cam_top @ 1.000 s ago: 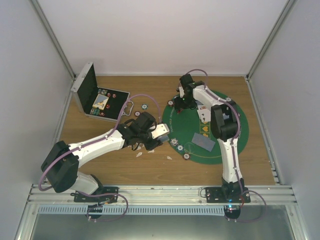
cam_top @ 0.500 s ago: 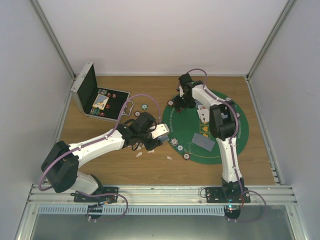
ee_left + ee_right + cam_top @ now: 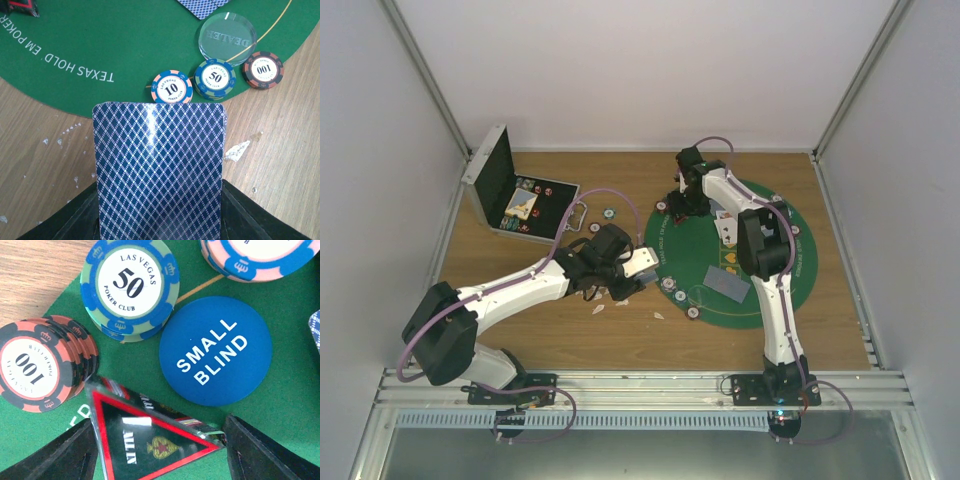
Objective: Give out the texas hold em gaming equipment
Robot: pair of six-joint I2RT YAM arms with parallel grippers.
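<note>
- Now the left gripper (image 3: 159, 222) is pinching the blue-backed playing cards (image 3: 159, 170), at the lower middle of its wrist view, just below the edge of the green mat (image 3: 100, 35).
- The right gripper (image 3: 159, 445) has its jaws on both sides of the red-black triangular token (image 3: 140, 437), at the bottom of its view. Whether they squeeze it I cannot tell.
- The blue button (image 3: 216, 351) lies just above the token, to the right.

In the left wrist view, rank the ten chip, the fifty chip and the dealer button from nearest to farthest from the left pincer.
From the left pincer:
1. 10 chip, just beyond the held card.
2. 50 chip, to its right.
3. Dealer button, farthest, behind the 50 chip.
</note>
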